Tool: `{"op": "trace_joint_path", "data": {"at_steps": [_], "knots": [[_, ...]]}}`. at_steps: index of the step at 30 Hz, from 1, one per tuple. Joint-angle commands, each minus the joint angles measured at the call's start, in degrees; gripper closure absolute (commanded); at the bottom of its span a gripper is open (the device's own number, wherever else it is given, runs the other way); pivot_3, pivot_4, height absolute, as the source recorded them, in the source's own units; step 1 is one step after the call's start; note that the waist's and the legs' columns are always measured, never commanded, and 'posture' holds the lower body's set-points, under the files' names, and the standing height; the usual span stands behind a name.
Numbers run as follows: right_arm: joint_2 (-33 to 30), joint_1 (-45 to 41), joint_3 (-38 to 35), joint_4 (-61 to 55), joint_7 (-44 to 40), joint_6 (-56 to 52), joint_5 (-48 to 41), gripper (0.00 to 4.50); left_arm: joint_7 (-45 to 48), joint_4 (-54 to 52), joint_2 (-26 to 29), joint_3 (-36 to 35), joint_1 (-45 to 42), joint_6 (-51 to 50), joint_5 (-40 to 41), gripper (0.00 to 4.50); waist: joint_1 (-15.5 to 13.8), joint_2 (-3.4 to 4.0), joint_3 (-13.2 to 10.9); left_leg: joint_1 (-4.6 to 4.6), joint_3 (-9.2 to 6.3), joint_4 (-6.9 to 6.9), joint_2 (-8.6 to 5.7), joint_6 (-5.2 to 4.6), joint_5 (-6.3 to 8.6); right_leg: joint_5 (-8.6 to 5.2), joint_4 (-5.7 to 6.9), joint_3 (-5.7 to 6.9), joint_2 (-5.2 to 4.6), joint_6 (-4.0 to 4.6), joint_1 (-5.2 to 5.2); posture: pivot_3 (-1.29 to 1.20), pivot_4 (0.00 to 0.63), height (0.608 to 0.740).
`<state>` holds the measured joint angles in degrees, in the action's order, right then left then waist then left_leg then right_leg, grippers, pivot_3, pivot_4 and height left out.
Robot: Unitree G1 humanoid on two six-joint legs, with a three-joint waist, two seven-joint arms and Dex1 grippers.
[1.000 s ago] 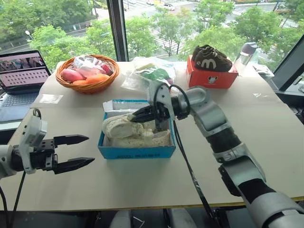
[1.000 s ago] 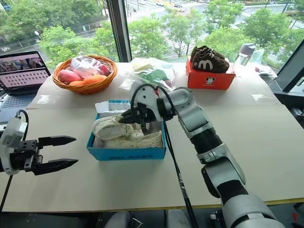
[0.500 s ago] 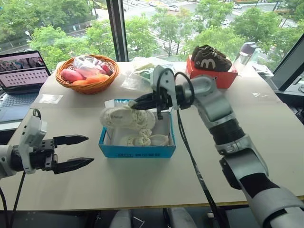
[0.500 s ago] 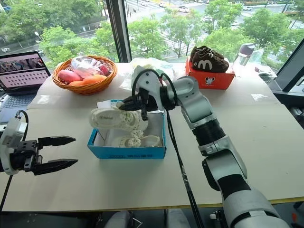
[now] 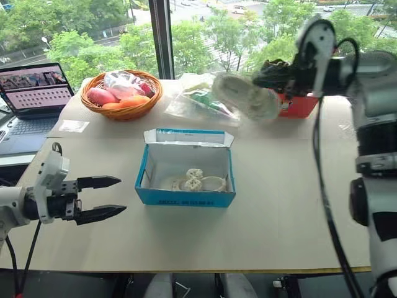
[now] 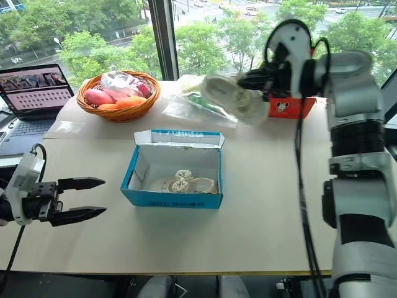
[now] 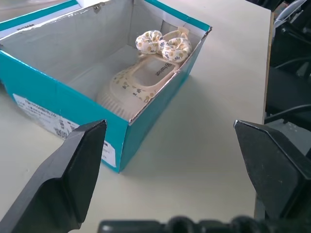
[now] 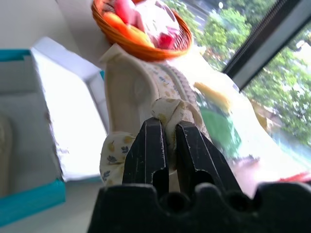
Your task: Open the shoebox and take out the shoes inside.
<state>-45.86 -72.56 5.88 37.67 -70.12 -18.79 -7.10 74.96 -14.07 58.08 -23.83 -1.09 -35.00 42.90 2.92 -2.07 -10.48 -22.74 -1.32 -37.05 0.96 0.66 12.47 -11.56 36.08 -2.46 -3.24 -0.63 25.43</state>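
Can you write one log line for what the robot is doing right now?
right gripper: shut on cream-white shoe, airborne | turquoise cardboard shoebox: open, second shoe inside | left gripper: open, empty

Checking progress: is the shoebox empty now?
No. One shoe lies in the open shoebox; the right gripper holds the other aloft.

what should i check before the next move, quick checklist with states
1. Right end effector shut on the lifted shoe: ok.
2. Lifted shoe clear of the shoebox: ok, it hangs over the table's far side.
3. Shoebox lid open: ok.
4. Second shoe out of the box: not ok, it lies inside.
5. Left end effector open and free: ok, beside the box, apart from it.
6. Firmness of the grip on the shoe: cannot tell.
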Motion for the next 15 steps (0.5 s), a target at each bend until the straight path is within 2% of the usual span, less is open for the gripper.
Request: {"op": "trace_joint_path", "data": {"at_steps": [1, 7, 11, 15], "knots": [[-2.7, 1.1, -2.4, 5.6, -0.7, 1.2, 0.5, 4.3, 0.9, 0.8, 0.1, 0.8, -1.9, 1.7, -0.2, 0.0, 0.4, 0.01, 0.0, 0.01, 0.0, 0.01, 0.01, 0.0, 0.0, 0.0, 0.02, 0.0, 0.01, 0.0, 0.0, 0.0, 0.15, 0.74], [-3.1, 5.4, -2.4, 16.6, 5.4, 6.1, 4.2, 4.3, 1.9, 2.5, 0.4, 2.4, -3.7, 2.6, -1.0, 0.0, 1.2, 0.05, 0.0, 0.08, 0.02, -0.01, 0.0, -0.01, -0.02, 0.0, 0.06, -0.09, 0.03, 0.0, -0.06, 0.0, 0.15, 0.74], [-2.6, 4.5, -3.9, 22.2, 11.0, 8.0, 5.3, 4.3, 2.3, 2.9, 0.5, 2.6, -4.1, 2.6, -1.1, 0.0, 1.2, 0.26, -0.2, 0.09, 0.07, -0.03, -0.03, -0.01, -0.02, 0.01, 0.07, -0.17, 0.01, -0.01, -0.04, 0.0, 0.15, 0.74], [-3.0, 3.2, -4.9, 27.2, 15.4, 10.9, 6.6, 2.99, 2.6, 2.9, 0.7, 2.5, -4.1, 2.4, -1.1, 0.0, 1.1, 0.27, -0.2, 0.08, 0.07, -0.02, -0.02, -0.01, -0.02, 0.0, 0.05, -0.16, 0.03, -0.02, -0.05, 0.0, 0.15, 0.74]]}}
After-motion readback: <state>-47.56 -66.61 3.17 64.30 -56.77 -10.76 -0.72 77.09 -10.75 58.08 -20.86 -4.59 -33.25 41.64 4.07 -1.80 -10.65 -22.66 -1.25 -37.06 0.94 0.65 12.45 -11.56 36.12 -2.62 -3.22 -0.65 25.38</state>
